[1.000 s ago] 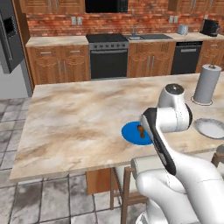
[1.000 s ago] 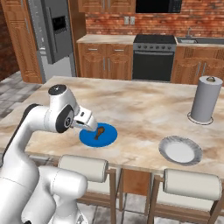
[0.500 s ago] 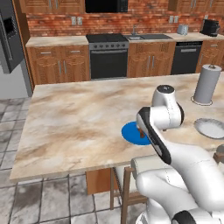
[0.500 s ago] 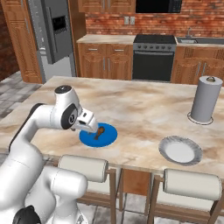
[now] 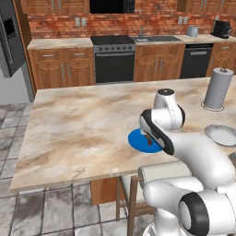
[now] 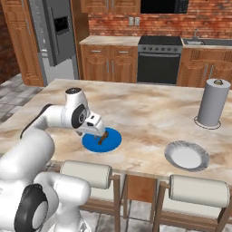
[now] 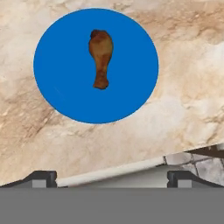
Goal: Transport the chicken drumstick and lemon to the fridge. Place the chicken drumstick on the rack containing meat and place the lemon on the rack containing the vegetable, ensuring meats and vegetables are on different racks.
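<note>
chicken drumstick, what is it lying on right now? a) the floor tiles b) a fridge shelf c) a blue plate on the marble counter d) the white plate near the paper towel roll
c, the chicken drumstick lies alone on the round blue plate that sits on the marble counter, with the open tool above it and not touching it.

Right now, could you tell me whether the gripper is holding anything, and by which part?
Nothing is held. The gripper is open above the chicken drumstick, which lies untouched on the blue plate.
</note>
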{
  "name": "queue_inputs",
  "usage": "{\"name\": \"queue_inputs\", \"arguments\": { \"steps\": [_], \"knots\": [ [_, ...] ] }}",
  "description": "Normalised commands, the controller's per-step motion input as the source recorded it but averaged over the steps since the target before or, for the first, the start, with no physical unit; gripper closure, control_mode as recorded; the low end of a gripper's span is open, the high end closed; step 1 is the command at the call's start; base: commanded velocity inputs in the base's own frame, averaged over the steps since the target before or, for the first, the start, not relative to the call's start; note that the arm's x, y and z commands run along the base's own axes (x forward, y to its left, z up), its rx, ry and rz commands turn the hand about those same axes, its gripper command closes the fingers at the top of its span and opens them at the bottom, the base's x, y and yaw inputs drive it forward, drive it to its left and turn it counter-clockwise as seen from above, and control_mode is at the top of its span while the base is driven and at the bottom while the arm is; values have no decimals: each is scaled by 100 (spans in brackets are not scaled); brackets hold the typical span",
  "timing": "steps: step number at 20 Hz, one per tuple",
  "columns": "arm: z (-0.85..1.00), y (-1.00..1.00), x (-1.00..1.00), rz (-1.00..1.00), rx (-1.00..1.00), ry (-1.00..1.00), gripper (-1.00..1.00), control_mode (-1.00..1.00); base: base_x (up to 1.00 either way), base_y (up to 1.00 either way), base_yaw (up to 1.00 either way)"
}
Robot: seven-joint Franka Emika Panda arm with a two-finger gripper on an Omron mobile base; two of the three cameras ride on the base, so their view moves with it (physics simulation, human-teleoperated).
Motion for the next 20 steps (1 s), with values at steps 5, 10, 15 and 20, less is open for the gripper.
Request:
{"name": "queue_inputs", "arguments": {
  "steps": [5,10,15,20],
  "knots": [
    [-25,-7,50,0,0,15,-100,-100,0,0,0],
    [-35,-16,35,0,0,10,-100,-100,0,0,0],
    [-34,-8,25,0,0,2,-100,-100,0,0,0],
    [-38,-3,28,0,0,0,-100,-100,0,0,0]
  ]
}}
